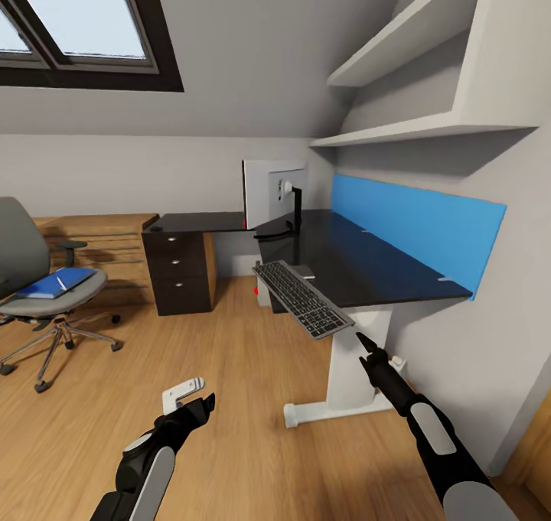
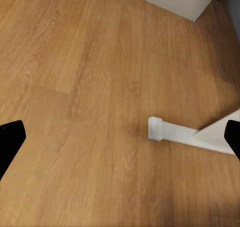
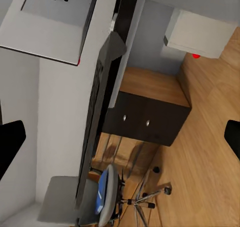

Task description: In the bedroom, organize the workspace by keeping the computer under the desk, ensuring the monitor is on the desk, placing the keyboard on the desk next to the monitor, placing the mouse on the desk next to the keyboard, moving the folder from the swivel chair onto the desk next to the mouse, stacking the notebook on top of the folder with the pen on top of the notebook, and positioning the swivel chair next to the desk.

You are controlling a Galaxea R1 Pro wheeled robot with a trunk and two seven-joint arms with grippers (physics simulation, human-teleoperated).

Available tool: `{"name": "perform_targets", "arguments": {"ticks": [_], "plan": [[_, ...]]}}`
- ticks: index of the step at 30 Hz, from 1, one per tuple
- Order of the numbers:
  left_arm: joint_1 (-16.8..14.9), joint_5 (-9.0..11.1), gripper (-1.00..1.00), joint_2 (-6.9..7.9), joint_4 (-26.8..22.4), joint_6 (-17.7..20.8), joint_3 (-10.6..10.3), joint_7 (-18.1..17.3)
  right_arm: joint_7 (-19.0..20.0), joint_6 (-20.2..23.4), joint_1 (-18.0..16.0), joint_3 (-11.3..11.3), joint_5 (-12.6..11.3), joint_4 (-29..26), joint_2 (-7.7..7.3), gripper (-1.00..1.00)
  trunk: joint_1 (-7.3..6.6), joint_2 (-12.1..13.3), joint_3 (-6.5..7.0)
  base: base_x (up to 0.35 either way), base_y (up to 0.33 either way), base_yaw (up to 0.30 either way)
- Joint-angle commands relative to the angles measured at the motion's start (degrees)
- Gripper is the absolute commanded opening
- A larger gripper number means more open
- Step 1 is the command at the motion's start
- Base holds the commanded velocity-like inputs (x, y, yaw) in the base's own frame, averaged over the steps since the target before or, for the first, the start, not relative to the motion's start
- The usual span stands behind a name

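The desk (image 1: 367, 265) runs along the right wall, with the monitor (image 1: 274, 192) at its corner, back toward me. The keyboard (image 1: 302, 297) lies slanted over the desk's front edge, partly overhanging. The computer (image 1: 264, 290) stands under the desk. At the left, the swivel chair (image 1: 30, 272) holds the blue folder (image 1: 55, 283) with a thin white streak on it; notebook and mouse are not clear to me. My right gripper (image 1: 366, 345) is open, just below the keyboard's near end. My left gripper (image 1: 197, 408) is open, well above the floor.
A dark drawer unit (image 1: 180, 272) stands under the desk's left wing beside a light-wood chest (image 1: 99, 249). The desk's white leg and foot (image 1: 337, 398) stand between my arms, and the foot (image 2: 170, 132) is well below the left gripper. A blue wall panel (image 1: 417, 230) backs the desk.
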Motion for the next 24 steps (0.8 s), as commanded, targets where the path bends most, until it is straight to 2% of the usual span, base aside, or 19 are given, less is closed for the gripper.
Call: {"name": "perform_targets", "arguments": {"ticks": [1, 10, 15, 24], "plan": [[0.0, 0.6, 1.00, 0.01, -0.1, 0.1, -0.1, 0.5, 0.1, 0.5, 0.0, -0.2, -0.5, 0.0, 0.02, 1.00, -0.01, 0.0, -0.06, 0.001, 0.000, 0.000], [0.0, 0.6, 1.00, 0.01, 0.0, 0.1, -0.1, 0.4, 0.1, 0.5, 0.0, -0.1, -0.5, 0.1, 0.06, 1.00, -0.01, 0.0, -0.06, 0.001, 0.003, 0.000], [0.0, 0.6, 1.00, 0.01, 0.0, 0.0, -0.1, 0.3, 0.1, 0.5, 0.0, -0.1, -0.5, 0.3, 0.13, 1.00, -0.01, 0.0, -0.06, 0.063, 0.127, 0.000], [0.0, 0.6, 1.00, 0.01, 0.0, 0.0, -0.1, 0.3, -0.8, 0.4, 0.0, -0.1, -1.6, 0.4, 1.13, 1.00, -0.01, 0.0, -0.06, 0.020, 0.061, 0.000]]}}
